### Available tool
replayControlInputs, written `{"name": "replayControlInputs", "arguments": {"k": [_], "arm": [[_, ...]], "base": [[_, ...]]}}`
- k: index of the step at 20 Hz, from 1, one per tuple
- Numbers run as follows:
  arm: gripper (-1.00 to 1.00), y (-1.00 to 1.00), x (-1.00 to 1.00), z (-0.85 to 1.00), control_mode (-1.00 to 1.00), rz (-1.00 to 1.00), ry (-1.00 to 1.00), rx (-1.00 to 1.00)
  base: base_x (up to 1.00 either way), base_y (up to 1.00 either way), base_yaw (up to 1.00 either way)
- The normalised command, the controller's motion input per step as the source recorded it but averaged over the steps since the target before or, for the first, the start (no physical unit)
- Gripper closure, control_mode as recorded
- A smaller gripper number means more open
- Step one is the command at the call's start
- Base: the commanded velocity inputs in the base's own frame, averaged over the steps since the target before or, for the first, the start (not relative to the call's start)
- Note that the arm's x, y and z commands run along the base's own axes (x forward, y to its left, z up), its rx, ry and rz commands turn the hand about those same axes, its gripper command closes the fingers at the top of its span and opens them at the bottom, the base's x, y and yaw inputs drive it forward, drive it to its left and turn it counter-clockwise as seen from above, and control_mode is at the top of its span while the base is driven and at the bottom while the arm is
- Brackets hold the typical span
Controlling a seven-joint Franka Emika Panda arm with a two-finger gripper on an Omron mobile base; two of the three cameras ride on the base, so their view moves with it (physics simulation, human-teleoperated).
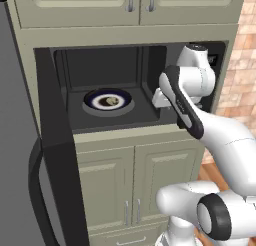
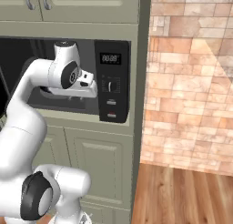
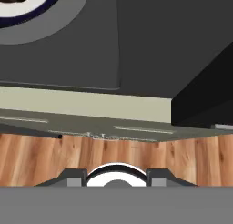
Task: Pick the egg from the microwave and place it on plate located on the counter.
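Since the door (image 1: 57, 155) of the microwave (image 1: 115, 85) is swung wide to the left, you've got a clean line into the cavity, and that's clearly why the arm is parked right at the opening. Your egg (image 1: 113, 100) is sitting on a white dish with a dark blue rim (image 1: 108, 101), which rests on the round turntable in the middle of the cavity floor. In the hand view you catch just the corner of that dish (image 3: 27, 9) at the top left, so the camera is aimed down at the front lip of the cavity and the wood floor (image 3: 118, 159) below, not at the egg yet.

The gripper (image 1: 159, 99) hangs at the right side of the opening, near the control panel (image 2: 112, 86), well apart from the egg. Honestly, you can tell from the hand view that the fingers are spread; the tips show at the bottom edge with a clear gap between them. Nothing looks pinched in them, though.

My read: you're at the reach-in step, pickup not yet done. You'll want to swing left and deeper, and come down gently, since an egg that tiny could roll off the dish.
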Motion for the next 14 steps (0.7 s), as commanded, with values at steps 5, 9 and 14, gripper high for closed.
{"name": "replayControlInputs", "arguments": {"k": [5, 9, 14], "arm": [[-1.0, 0.0, -0.64, 0.0, -1.0, 0.0, -0.15, 0.0], [-1.0, 0.27, -0.78, 0.03, -1.0, 0.1, -0.33, 0.0], [-1.0, 0.6, -0.17, 0.06, -1.0, 0.19, -0.17, 0.01]], "base": [[0.0, 0.0, 0.0], [0.0, 0.0, 0.0], [0.0, 0.0, 0.0]]}}
